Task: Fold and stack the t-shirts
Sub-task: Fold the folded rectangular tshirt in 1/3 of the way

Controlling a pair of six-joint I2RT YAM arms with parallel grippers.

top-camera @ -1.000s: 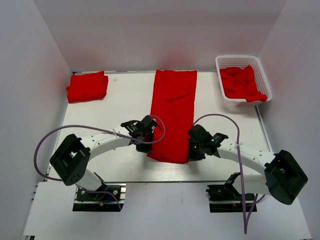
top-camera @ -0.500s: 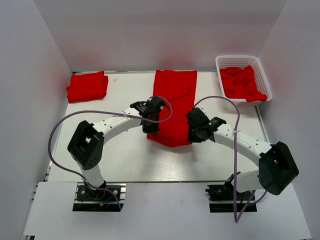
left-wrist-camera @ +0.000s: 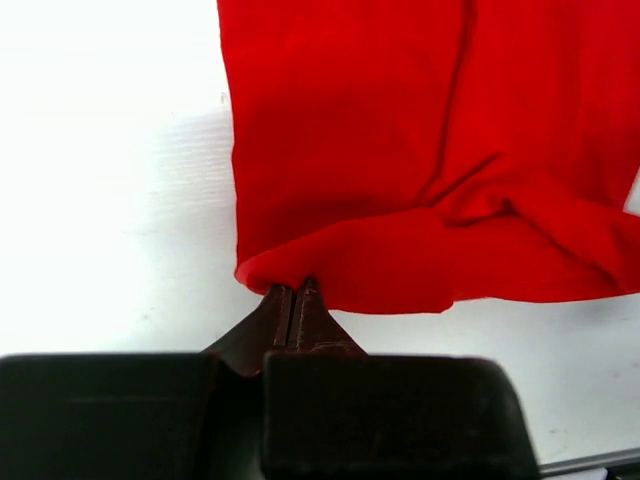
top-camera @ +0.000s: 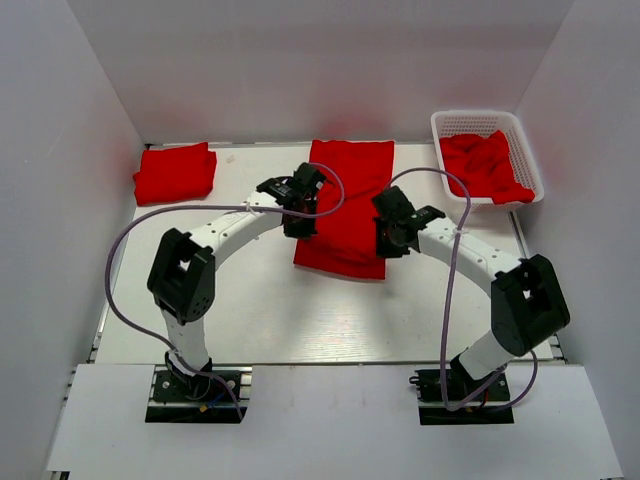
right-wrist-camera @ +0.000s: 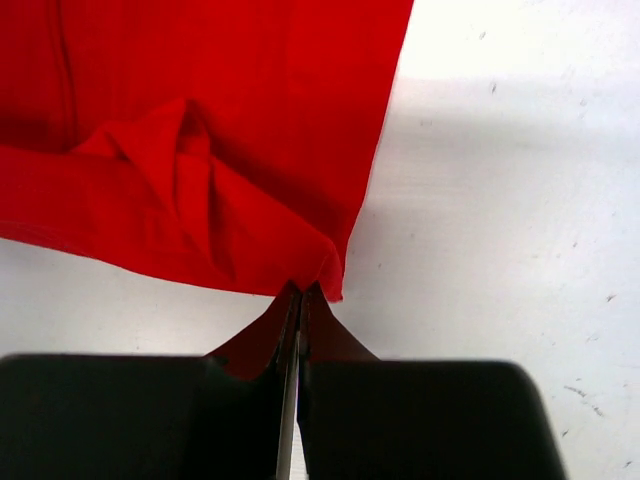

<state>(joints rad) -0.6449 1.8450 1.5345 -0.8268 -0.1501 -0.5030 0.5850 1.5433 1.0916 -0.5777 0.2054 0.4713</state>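
Note:
A long red t-shirt (top-camera: 345, 200) lies folded lengthwise in the middle of the table, its near end lifted and carried back over itself. My left gripper (top-camera: 300, 215) is shut on its near left corner, which shows in the left wrist view (left-wrist-camera: 290, 270). My right gripper (top-camera: 388, 235) is shut on its near right corner, seen in the right wrist view (right-wrist-camera: 320, 270). A folded red t-shirt (top-camera: 175, 172) lies at the far left. More crumpled red t-shirts (top-camera: 485, 165) fill the basket.
The white lattice basket (top-camera: 525, 150) stands at the far right corner. White walls close in the table on the left, back and right. Purple cables loop above both arms.
Both grippers have moved away from the near edge toward the back, carrying the shirt's near end with them, so the shirt now looks much shorter.

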